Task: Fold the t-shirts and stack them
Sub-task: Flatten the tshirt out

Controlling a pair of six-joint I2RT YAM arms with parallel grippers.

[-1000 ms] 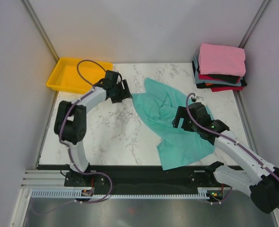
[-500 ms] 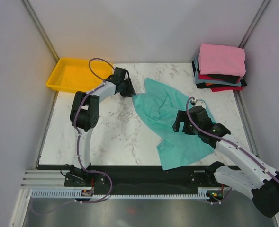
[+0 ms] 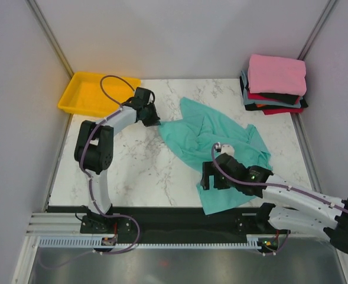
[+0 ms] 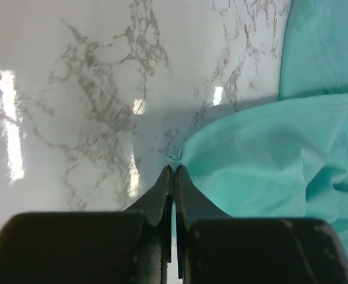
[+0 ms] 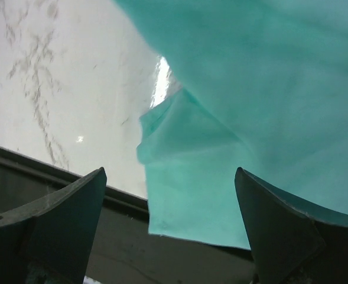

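Top external view: the teal t-shirt (image 3: 221, 139) lies crumpled and spread across the middle-right of the counter (image 3: 138, 171). Its near corner drapes over the counter's near edge onto the dark strip there. The left tool (image 3: 154, 118) sits at the shirt's left-most edge, toward the far left part of the counter and not far from the yellow tray (image 3: 79, 97) at the far left corner.

From the left wrist cam, the left tool (image 4: 174, 171) has its fingers pressed together, with a thin sliver of teal t-shirt (image 4: 262, 160) showing between them. So it's pinching the very edge of the fabric, and the rest of the shirt fans out to the right of the tips.

The right tool (image 3: 209, 177) is over the shirt's near part, close to the counter's near edge. On the right wrist cam, the right tool (image 5: 169, 177) is spread wide with nothing gripped. The teal t-shirt (image 5: 268, 89) and its folded-over corner sit in the gap between the fingers. Can't tell if they're touching the cloth.

The stack of folded t-shirts (image 3: 275, 83) is at the far right corner, pink on top, well apart from both tools.
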